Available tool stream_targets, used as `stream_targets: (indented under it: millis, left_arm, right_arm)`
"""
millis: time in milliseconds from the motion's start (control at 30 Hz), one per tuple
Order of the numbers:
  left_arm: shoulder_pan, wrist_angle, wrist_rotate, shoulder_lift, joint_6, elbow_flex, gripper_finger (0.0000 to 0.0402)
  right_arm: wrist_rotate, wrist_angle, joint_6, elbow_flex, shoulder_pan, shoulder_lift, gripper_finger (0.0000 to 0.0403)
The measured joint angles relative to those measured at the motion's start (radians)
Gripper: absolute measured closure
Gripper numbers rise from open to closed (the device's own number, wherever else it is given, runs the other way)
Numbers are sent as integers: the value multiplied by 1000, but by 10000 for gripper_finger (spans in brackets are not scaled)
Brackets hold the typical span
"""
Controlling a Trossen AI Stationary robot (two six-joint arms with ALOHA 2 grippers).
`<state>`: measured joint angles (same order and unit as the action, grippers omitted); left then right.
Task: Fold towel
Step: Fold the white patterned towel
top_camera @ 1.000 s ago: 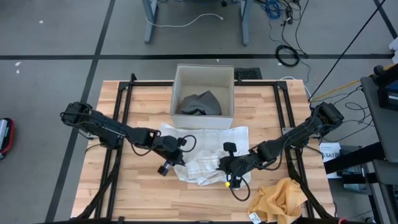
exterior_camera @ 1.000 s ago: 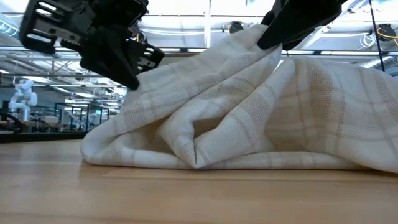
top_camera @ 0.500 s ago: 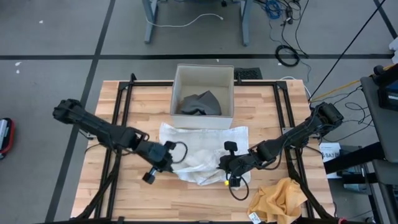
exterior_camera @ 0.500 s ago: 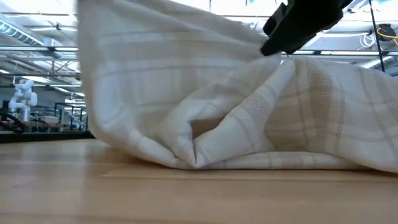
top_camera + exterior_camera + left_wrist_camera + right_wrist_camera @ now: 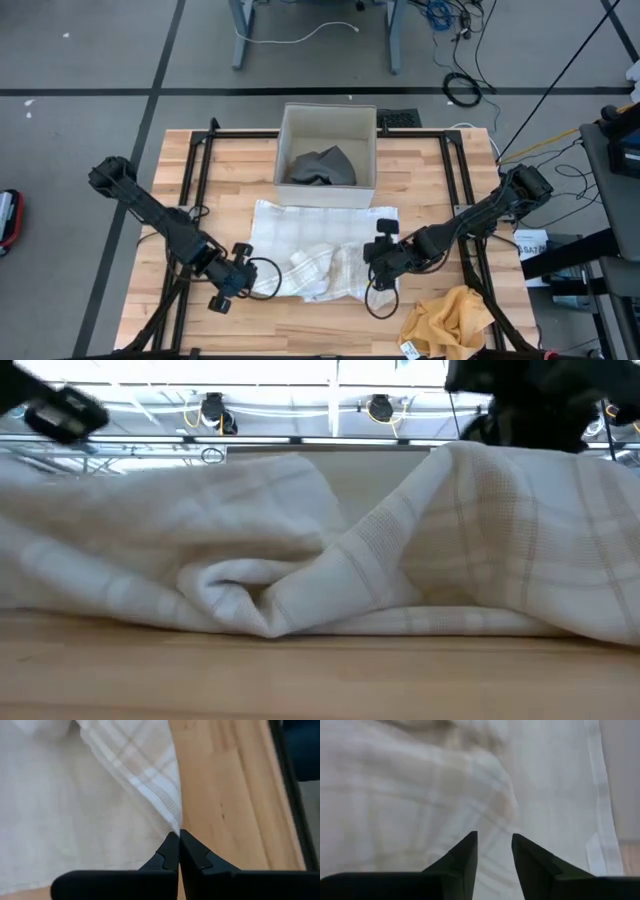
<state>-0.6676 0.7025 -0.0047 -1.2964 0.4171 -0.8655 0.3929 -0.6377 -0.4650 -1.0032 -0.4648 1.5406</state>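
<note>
Left claw [image 5: 178,836] pinches woven plaid towel [image 5: 75,810] corner.

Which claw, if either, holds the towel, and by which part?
The left claw pinches the white checked cloth towel at a corner of its edge. The right claw is open above it, holding nothing.

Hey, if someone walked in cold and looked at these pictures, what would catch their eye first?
Probably the rumpled white towel in the middle of the wooden table, with the left gripper pinching its corner near the table's front left and the right gripper poised open over its right side. Next, the box behind it holding a dark cloth, and a yellow cloth at the front right.
</note>
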Motion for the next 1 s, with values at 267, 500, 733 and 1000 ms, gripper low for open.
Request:
stream_targets:
  millis: [267, 500, 733, 1000]
  left_arm:
    - [-17, -83, 18, 0, 93, 151, 401]
    - [-51, -146, 75, 0, 181, 234, 401]
    - [-70, -251, 66, 0, 203, 275, 401]
    - [-69, -240, 64, 0, 207, 275, 401]
  right_arm:
    - [-119, -56, -119, 46, -2, 0, 289]
    - [-239, -28, -182, 110, -21, 0, 289]
    - [-300, 201, -185, 191, -49, 0, 289]
    - [-324, 223, -237, 244, -57, 0, 289]
